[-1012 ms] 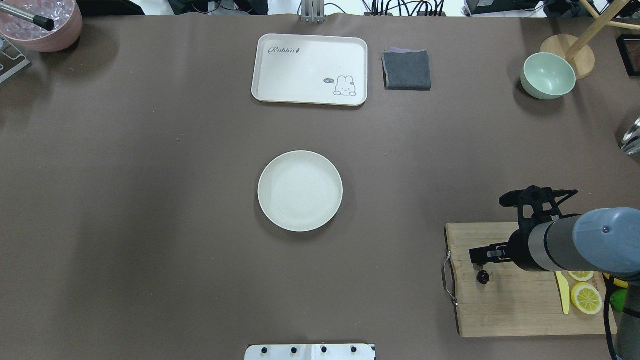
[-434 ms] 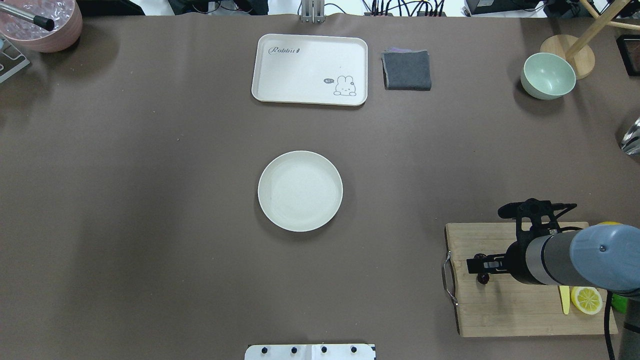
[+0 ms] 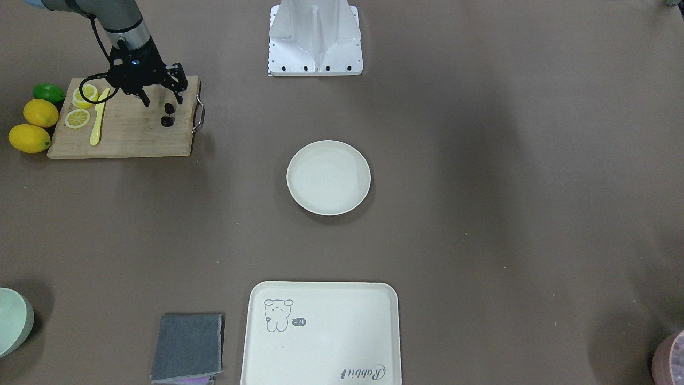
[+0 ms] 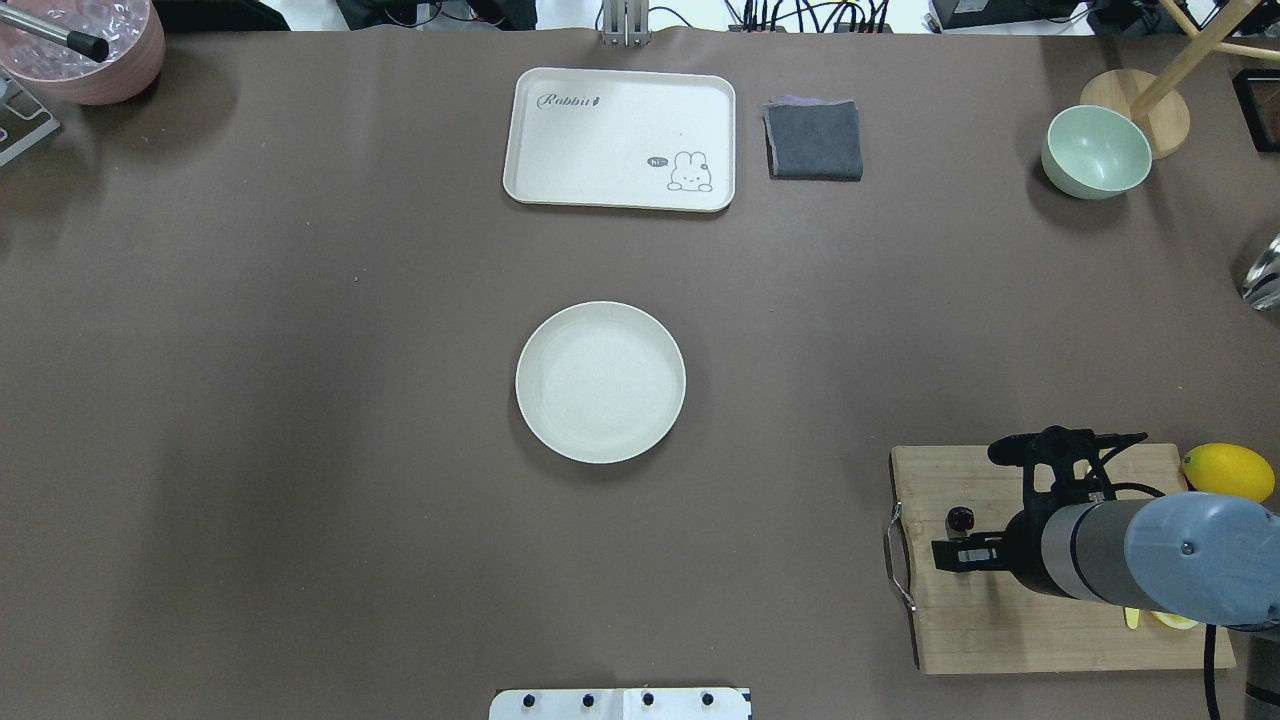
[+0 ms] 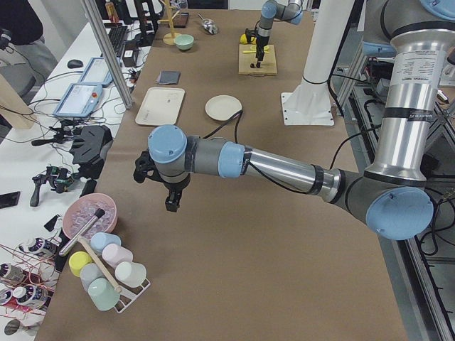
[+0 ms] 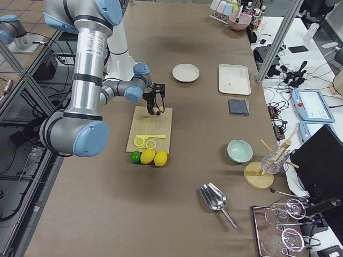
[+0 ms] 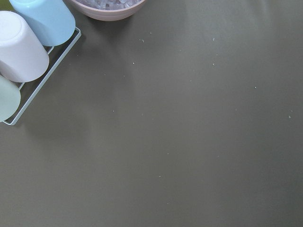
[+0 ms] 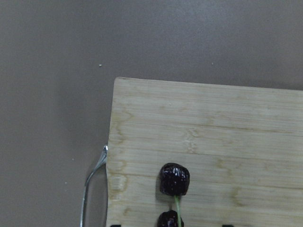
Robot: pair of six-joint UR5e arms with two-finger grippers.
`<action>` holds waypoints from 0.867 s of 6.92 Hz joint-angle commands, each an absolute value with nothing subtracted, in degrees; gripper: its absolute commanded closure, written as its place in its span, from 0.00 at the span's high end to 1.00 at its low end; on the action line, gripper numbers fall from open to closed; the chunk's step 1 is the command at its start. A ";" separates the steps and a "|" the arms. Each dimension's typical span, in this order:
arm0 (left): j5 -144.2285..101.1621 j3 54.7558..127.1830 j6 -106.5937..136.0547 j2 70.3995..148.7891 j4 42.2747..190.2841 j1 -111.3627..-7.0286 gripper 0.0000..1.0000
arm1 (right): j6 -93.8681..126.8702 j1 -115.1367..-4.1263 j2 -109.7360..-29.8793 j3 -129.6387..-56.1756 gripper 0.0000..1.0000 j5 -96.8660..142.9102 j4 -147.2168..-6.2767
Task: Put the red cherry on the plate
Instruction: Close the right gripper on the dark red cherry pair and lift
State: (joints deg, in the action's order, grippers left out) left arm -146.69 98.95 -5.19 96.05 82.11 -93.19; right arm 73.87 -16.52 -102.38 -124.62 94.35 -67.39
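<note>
My right gripper (image 3: 162, 100): fingers spread, holding nothing, low over the fruit.
My left gripper (image 5: 170, 200): far down the table; I cannot tell if it is spread or clenched.
Red cherry (image 8: 174, 178): two dark fruits on thin green stems, lying on the wooden cutting board (image 4: 1000, 620), well apart from the plate (image 4: 600, 382).
Handling: I judge it very light, soft and apt to roll. Pinch one fruit gently, without crushing.
Surface and room: flat brown table cover (image 4: 300, 450); lemon slices (image 3: 78, 118) lie at the board's other end.
</note>
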 commanded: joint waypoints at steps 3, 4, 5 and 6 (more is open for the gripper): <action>-146.69 99.58 -5.19 95.89 82.09 -93.25 0.98 | 75.06 -15.21 -105.47 -124.63 0.00 93.78 -62.58; -146.69 99.58 -5.19 95.89 82.09 -93.25 0.98 | 75.06 -14.77 -105.47 -124.63 0.00 93.26 -62.58; -146.69 99.84 -5.19 95.89 82.09 -93.25 0.98 | 75.06 -14.42 -105.56 -124.63 0.00 92.73 -62.58; -146.69 100.19 -5.19 95.71 82.09 -93.25 0.98 | 75.06 -14.41 -105.56 -124.80 0.00 92.81 -62.58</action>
State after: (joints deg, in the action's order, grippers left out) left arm -146.69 99.84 -5.19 95.83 82.09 -93.25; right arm 75.05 -14.58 -105.51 -124.69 92.98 -62.59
